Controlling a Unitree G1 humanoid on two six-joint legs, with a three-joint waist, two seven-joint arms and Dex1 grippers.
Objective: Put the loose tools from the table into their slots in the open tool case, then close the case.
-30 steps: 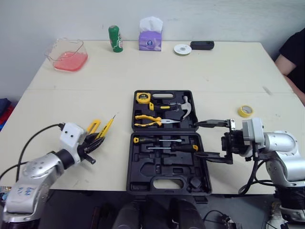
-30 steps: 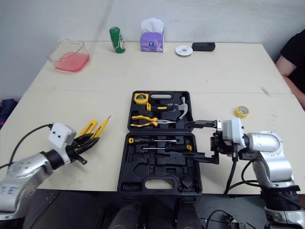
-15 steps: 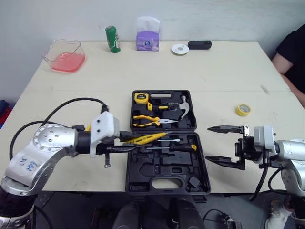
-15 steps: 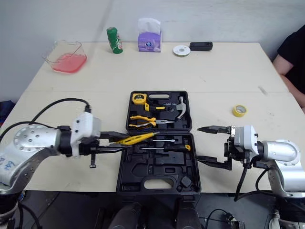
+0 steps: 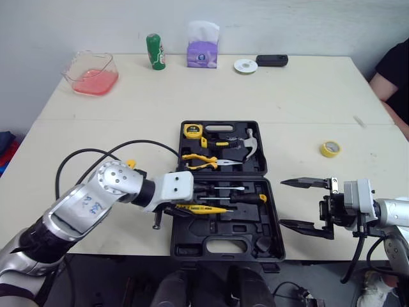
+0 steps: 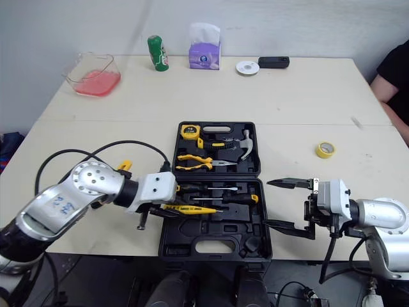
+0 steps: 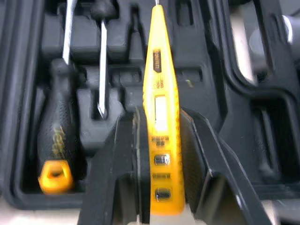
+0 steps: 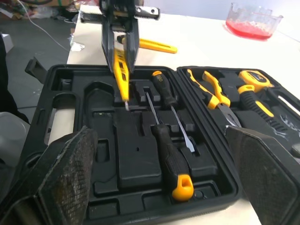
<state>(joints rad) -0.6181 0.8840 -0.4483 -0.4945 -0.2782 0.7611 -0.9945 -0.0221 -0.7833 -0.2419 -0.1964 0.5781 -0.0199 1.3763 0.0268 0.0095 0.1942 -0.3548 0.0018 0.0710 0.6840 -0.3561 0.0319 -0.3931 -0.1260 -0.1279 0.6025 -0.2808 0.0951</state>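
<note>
Yellow tester pen point(image 5: 201, 208) level over front half of open black tool case point(image 5: 223, 225)

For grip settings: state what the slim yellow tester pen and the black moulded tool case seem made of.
The slim yellow tester pen: likely hard plastic, smooth with a sheen; thin metal tip. The black moulded tool case: probably matte plastic, given its formed recesses.

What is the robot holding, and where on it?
The left gripper pinches a yellow pen-shaped tester screwdriver by its handle end. The open right gripper holds nothing.

Left gripper point(image 5: 190, 203) clamped, arm bent inward; right gripper point(image 5: 285, 203) wide open
</note>
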